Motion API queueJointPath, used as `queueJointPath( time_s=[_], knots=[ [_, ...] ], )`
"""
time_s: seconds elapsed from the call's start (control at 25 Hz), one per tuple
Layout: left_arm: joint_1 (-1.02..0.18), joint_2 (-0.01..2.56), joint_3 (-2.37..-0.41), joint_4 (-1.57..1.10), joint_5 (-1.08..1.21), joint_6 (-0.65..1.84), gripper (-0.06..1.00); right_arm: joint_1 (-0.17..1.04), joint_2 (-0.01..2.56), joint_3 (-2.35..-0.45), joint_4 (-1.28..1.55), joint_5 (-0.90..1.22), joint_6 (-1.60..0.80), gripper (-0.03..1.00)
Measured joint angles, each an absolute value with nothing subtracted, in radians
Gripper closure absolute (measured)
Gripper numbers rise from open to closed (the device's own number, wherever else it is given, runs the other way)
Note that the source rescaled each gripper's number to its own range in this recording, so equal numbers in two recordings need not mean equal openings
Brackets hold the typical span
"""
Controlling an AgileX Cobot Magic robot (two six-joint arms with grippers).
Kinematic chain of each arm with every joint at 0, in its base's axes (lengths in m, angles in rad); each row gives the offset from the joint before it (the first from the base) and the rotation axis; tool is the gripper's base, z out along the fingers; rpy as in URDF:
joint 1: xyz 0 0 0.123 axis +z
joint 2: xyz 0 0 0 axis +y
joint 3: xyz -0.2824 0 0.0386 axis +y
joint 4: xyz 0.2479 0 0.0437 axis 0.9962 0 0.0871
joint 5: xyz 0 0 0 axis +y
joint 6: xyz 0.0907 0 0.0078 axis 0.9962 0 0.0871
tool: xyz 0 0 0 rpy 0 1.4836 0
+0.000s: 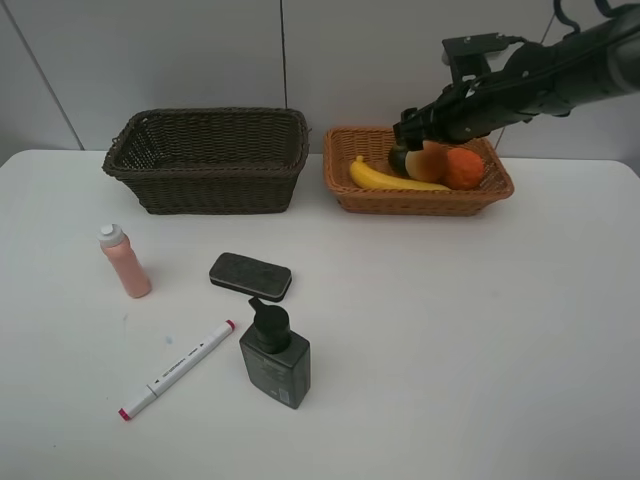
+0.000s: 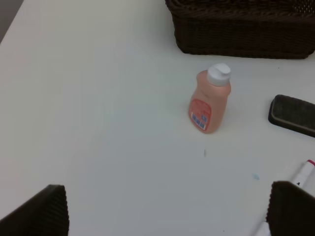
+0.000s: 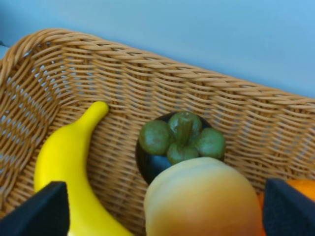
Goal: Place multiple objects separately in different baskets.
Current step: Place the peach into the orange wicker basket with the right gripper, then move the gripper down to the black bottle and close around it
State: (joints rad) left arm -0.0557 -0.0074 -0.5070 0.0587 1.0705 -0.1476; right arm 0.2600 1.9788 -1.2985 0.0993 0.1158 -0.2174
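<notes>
Pump bottle stands near marker and eraser.

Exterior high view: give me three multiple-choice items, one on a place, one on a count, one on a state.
1. Where is the mangosteen?
A. in the dark brown basket
B. in the left end effector
C. in the orange-tan basket

2. How many things rest directly on the table?
A. two
B. four
C. six

3. The pink bottle is:
A. upright, capped
B. on its side
C. gripped

Answers:
1 C: it sits against orange wicker beside the banana.
2 C: two baskets, pink bottle, eraser, marker and pump bottle.
3 A: it stands on its base with the white cap on top and nothing touching it.
</notes>
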Motion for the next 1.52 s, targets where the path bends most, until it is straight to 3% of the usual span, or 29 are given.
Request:
queueJointPath(
  time_s=[0.32, 0.84, 1.16, 1.52],
  knots=[
    [-0.056, -0.007, -0.507, 0.059, 1.071, -0.148, -0.06, 0.312, 1.788, -1.299, 0.076, 0.353, -0.301, -0.03],
    [-0.056, -0.007, -0.507, 0.059, 1.071, -0.148, -0.06, 0.428, 1.498, -1.299, 0.133, 1.034, -0.568, -0.03],
    [-0.056, -0.007, -0.507, 0.059, 1.071, -0.148, -0.06, 0.628, 1.429, -1.299, 0.177, 1.179, -0.547, -0.03],
    [-0.056, -0.007, -0.507, 0.059, 1.071, -0.148, -0.06, 0.889, 1.447, -1.299, 0.0, 1.191, -0.285, -0.03]
  ],
)
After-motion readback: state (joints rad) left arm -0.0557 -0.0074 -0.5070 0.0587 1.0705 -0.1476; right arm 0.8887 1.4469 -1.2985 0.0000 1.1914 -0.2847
